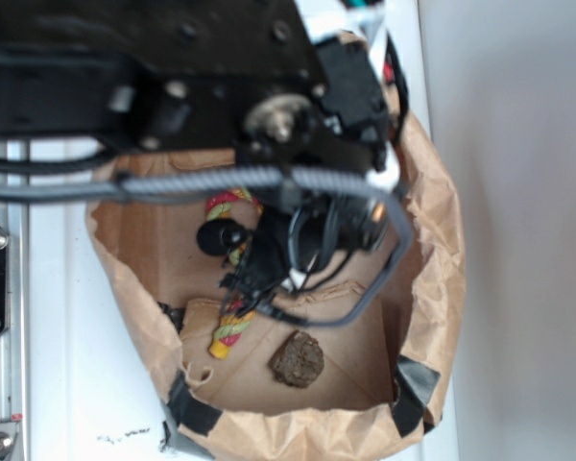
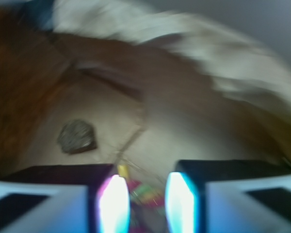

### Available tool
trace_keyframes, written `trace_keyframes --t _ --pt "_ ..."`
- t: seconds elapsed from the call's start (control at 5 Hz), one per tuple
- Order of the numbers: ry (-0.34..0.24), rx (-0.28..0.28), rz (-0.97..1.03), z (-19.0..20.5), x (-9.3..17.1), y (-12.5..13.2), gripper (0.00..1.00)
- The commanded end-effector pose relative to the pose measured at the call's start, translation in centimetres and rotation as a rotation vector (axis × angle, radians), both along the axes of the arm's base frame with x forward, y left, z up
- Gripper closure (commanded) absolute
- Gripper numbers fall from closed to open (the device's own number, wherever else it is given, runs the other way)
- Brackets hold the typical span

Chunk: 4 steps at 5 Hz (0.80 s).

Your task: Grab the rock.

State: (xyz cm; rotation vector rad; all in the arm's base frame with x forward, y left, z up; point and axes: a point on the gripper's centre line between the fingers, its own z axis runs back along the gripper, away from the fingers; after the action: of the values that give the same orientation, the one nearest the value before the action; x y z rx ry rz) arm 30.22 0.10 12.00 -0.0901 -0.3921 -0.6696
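Observation:
The rock [image 1: 298, 359] is a small dark, lumpy lump lying on the floor of a brown paper bag [image 1: 434, 240], near its front wall. In the blurred wrist view the rock [image 2: 76, 136] lies ahead and to the left of the fingers. My gripper [image 1: 252, 280] hangs inside the bag, above and to the left of the rock, apart from it. In the wrist view the gripper [image 2: 146, 204] is open. Nothing is held between its fingers, and only a coloured rope shows on the floor below the gap.
A yellow, red and green rope toy [image 1: 230, 331] lies on the bag floor under the gripper. The bag's rolled walls ring the space, with black tape [image 1: 197, 411] at the front corners. A metal rail [image 1: 0, 403] runs along the left. The arm's body hides the bag's back.

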Motion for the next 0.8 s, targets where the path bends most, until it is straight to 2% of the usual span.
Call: trace_keyframes --t 0.0,0.4,0.6 --pt "-0.021 -0.021 -0.300 -2.3 -0.3 -3.5 0.00" --pt "0.007 -0.076 -0.497 -4.1 -2.3 -6.6 0.00" --pt "0.004 -0.052 -0.558 -5.0 -3.1 -7.7 0.00"
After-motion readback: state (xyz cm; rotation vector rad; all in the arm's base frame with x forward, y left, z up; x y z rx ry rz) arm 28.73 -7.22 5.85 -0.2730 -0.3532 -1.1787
